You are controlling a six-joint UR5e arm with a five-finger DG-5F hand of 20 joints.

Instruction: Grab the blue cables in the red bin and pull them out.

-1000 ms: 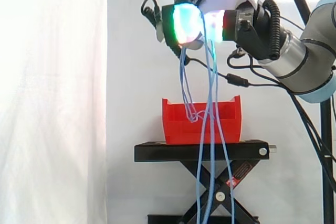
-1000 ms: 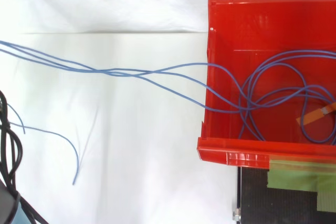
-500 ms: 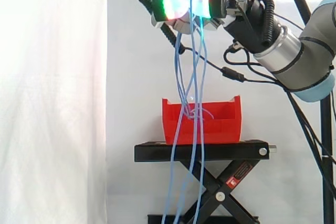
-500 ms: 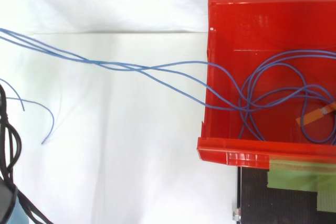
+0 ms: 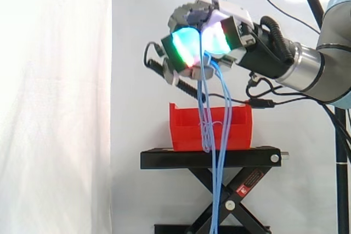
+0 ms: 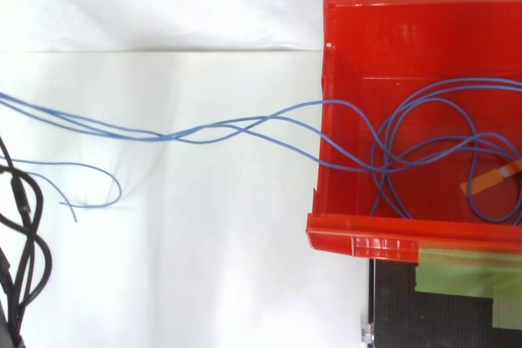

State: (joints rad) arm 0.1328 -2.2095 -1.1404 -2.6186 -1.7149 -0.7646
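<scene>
Robot hand (image 5: 211, 20) lowered toward red bin (image 5: 186, 134) | clenched round blue cables (image 6: 175, 136) | loops still in bin

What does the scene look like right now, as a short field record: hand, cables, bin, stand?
hand: robot hand above the bin, fingers pinched on the cables
cables: thin blue cables hang from the hand down past the stand; loops lie inside the bin
bin: red plastic bin on the stand
stand: black scissor-lift stand, level
pull-out: not finished
</scene>
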